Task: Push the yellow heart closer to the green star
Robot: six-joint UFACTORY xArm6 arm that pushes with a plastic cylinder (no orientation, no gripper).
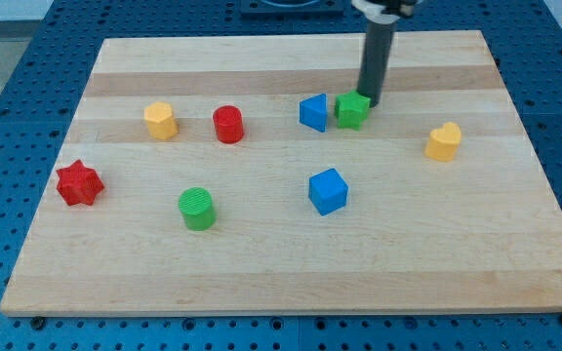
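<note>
So my tip (371, 100) is parked right up against the top-right edge of the green star (352, 109), basically touching it as far as I can tell. No fingers on this rig, just a straight dark rod, matte and round, and its upper end is cut off by the view's top, so the mount is only partly visible.

The yellow heart (444, 141) sits off to the right of the tip and a bit lower, well apart from the star. It looks like smooth moulded plastic, lobes pointing up.

Just left of the star, almost touching it, is a blue block (312, 112); its shape is hard to call, some kind of angular wedge. Below and to the left of the tip, near the middle of the desk (261, 283), there's a blue cube (328, 190). Further left of the tip: a red cylinder (228, 125) and a yellow hexagon-ish block (161, 121). Down-left there's a green cylinder (197, 209) with a plain top, and far left a red star (78, 183).

The desk is pale wood with visible grain stripes, lying on a blue pegboard (8, 97) full of holes.
</note>
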